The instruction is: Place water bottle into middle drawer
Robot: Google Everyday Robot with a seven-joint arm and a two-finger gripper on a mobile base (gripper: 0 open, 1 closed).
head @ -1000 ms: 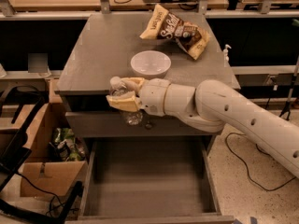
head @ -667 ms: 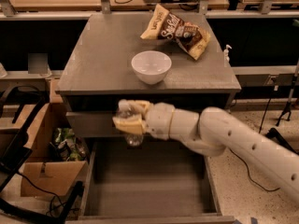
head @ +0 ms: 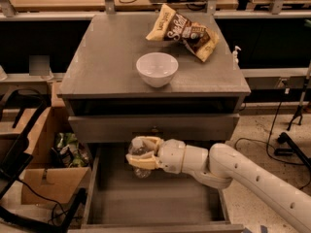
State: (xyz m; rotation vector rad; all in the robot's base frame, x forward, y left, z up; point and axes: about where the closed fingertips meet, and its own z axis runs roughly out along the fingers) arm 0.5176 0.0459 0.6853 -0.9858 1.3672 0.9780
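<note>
the hand is closed around the water bottle, gripping its clear body from both sides. it hangs over the rear left of the open middle drawer, just under the drawer front above. the bottle looks clear of the drawer floor, though i cannot be sure. thin ribbed plastic like this is probably light and gives under a hard squeeze, and its smooth skin may slip. the ribbed mid-body is the sensible place to hold it, since the ribs give some bite. it is round, so once let go it may roll on the bare flat floor until a low side wall stops it. the white bowl and chip bag sit on the table above, out of the way.
</note>
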